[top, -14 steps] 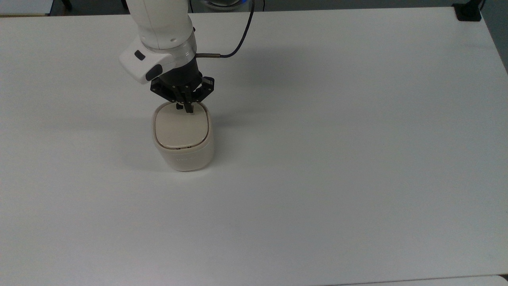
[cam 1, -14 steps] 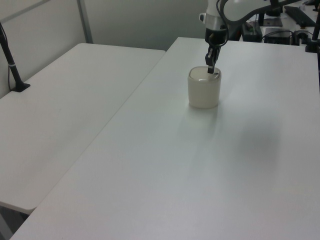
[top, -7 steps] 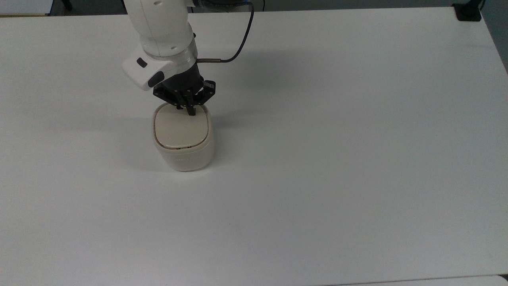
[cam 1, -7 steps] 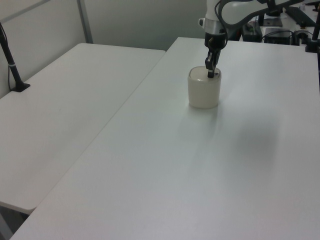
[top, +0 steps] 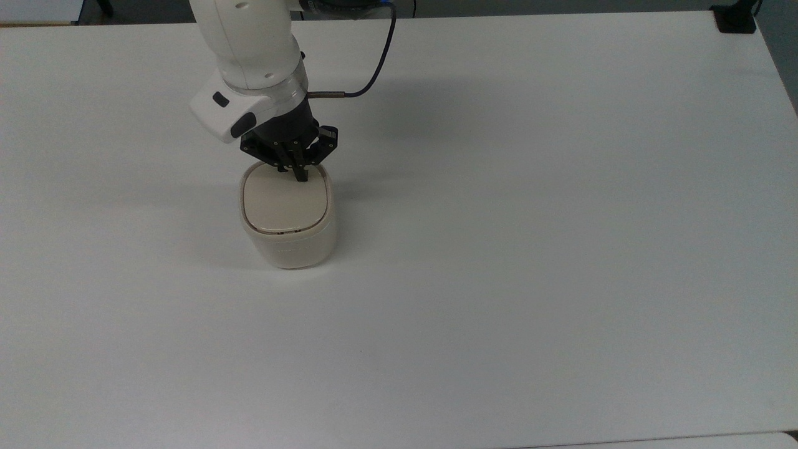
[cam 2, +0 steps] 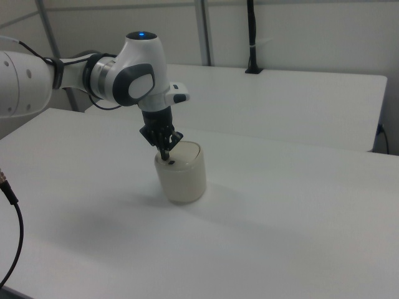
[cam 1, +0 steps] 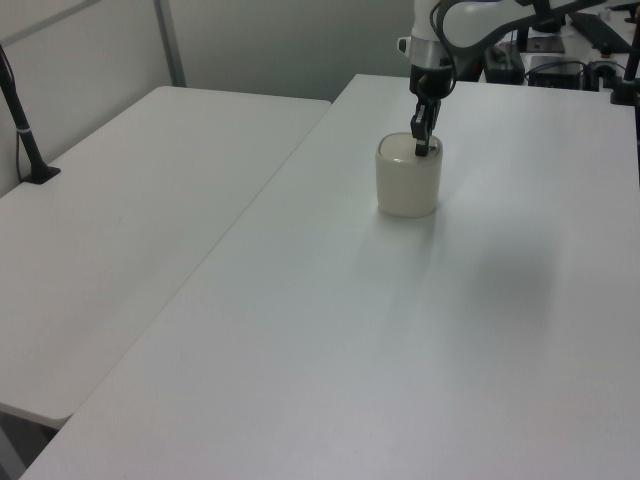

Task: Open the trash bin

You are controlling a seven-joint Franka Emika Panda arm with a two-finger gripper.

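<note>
White table (top: 530,249), second table (cam 1: 120,220)

You get even, cool overhead light; the white worktop (top: 530,249) stays glare-free, with soft shadows spreading just beyond the fingers (top: 300,173).

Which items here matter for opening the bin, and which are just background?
Job:
- trash bin, lid still down
- gripper, shut, tips at the lid's far edge in the top view

Background:
- white table
- second table
- black cable

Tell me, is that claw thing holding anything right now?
Nothing is held. The gripper is shut, its tip pointing down at the lid edge of the trash bin, not clasping it.
</note>
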